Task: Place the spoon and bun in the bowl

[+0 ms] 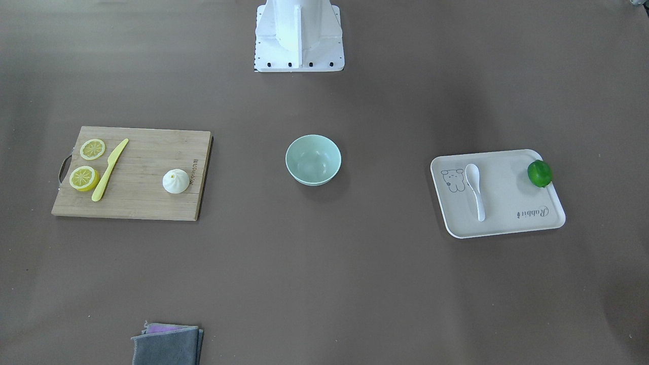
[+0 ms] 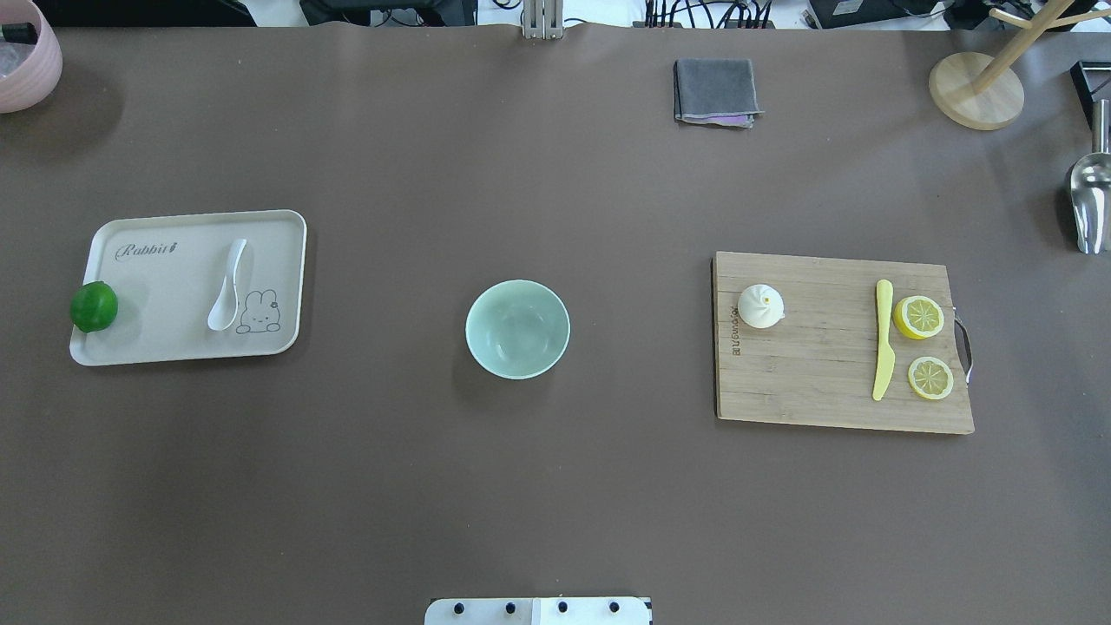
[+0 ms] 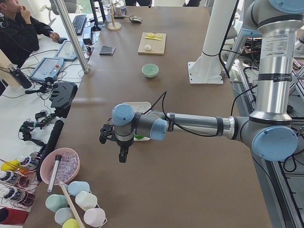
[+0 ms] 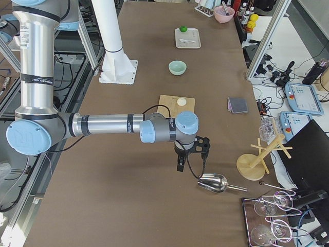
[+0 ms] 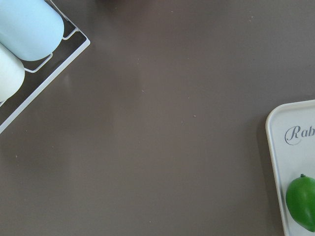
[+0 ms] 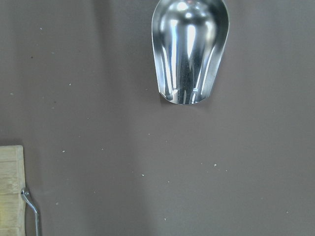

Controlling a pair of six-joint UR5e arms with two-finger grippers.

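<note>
The white spoon (image 2: 227, 286) lies on a cream tray (image 2: 165, 299) on the table's left, but on the right in the front view (image 1: 475, 190). The white pleated bun (image 2: 760, 305) sits on a wooden cutting board (image 2: 807, 382) on the right, but on the left in the front view (image 1: 176, 181). The empty mint-green bowl (image 2: 517, 328) stands between them at the table's middle. My left gripper (image 3: 122, 155) hangs beyond the tray's outer end. My right gripper (image 4: 180, 164) hangs beyond the board, near a metal scoop (image 4: 213, 182). I cannot tell whether either is open or shut.
A green lime (image 2: 94, 305) sits on the tray's outer edge. A yellow-green knife (image 2: 884, 338) and two lemon slices (image 2: 918, 317) lie on the board. A grey cloth (image 2: 714, 91), a wooden stand (image 2: 976, 91) and a pink bowl (image 2: 26, 56) sit along the far side.
</note>
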